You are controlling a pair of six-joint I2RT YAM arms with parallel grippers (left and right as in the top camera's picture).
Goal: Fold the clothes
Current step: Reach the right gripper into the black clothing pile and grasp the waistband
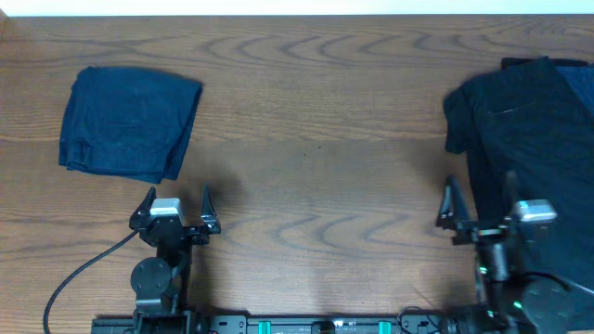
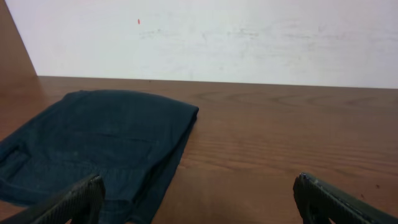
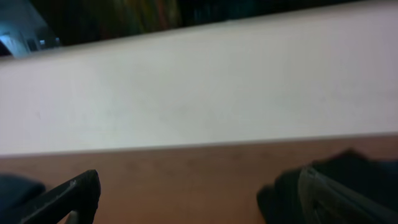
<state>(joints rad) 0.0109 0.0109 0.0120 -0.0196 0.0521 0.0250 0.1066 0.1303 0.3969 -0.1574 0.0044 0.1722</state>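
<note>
Your left gripper (image 1: 178,198) hangs over bare wood with its jaws spread wide and nothing between them. The folded navy garment (image 1: 130,122) lies farther from you and slightly to the left of it, near but not touching. From the left wrist view its folded right edge runs away toward the white wall (image 2: 217,37), with its far right corner pointing at the middle of the table (image 1: 316,139).

Your right gripper (image 1: 480,197) is also wide open and grips nothing. The unfolded dark garments (image 1: 529,130) spread from the far right down past it. Its right finger sits over the cloth, and its left finger sits over wood just beside the cloth's left edge. The left finger does not touch the fabric; whether the right finger touches it, you cannot tell. The right wrist view is blurred and shows the cloth only as a dark mass low on the right.

The dark garments run off the right edge of the overhead view, so their outer border is hidden. A broad stretch of bare wood lies between the two arms. A black cable (image 1: 79,274) loops at the near left, beside the left arm's base.
</note>
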